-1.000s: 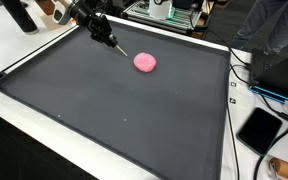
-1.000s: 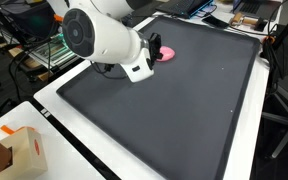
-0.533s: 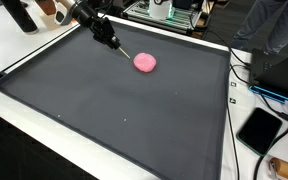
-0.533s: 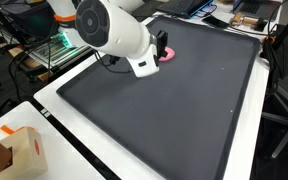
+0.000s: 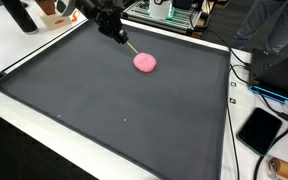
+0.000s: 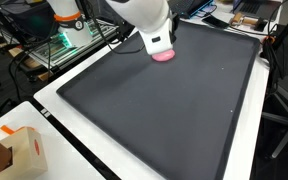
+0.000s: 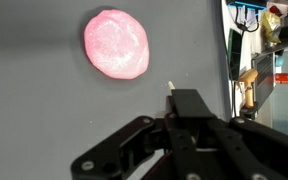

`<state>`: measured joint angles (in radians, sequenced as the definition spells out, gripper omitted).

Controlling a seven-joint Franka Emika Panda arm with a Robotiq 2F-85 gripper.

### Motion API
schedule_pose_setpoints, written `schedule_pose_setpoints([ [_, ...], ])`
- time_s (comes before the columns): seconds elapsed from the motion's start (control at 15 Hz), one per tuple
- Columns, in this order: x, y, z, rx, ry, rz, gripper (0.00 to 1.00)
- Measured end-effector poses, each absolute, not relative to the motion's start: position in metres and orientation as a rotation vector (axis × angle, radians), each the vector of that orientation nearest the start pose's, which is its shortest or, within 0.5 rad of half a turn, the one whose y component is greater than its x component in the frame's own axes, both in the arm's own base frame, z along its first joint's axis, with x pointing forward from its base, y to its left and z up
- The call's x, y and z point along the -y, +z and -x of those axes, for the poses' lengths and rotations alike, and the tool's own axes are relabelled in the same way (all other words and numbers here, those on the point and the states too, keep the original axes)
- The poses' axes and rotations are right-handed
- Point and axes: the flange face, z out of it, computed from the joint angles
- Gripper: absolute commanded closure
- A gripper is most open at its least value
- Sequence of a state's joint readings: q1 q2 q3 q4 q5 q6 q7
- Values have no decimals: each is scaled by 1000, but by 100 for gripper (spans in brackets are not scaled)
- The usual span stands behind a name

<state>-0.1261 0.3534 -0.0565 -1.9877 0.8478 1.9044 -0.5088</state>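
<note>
The tool is clenched on a thin stick, just beside the pink lump on the mat. Approach step, I judge; next needs the tip placed on the lump.

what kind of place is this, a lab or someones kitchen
Most likely a robotics lab or workshop, not a kitchen. The gripper is shut on a thin stick near a pink lump on a black mat, with loose cables and racked electronics around the white table.
</note>
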Motion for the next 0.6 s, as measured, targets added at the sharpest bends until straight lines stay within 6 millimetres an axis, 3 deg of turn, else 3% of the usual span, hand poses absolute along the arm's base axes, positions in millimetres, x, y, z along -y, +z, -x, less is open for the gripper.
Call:
schedule_pose_setpoints([
  [0.6,-27,346,-570,-184,291,2523,97],
])
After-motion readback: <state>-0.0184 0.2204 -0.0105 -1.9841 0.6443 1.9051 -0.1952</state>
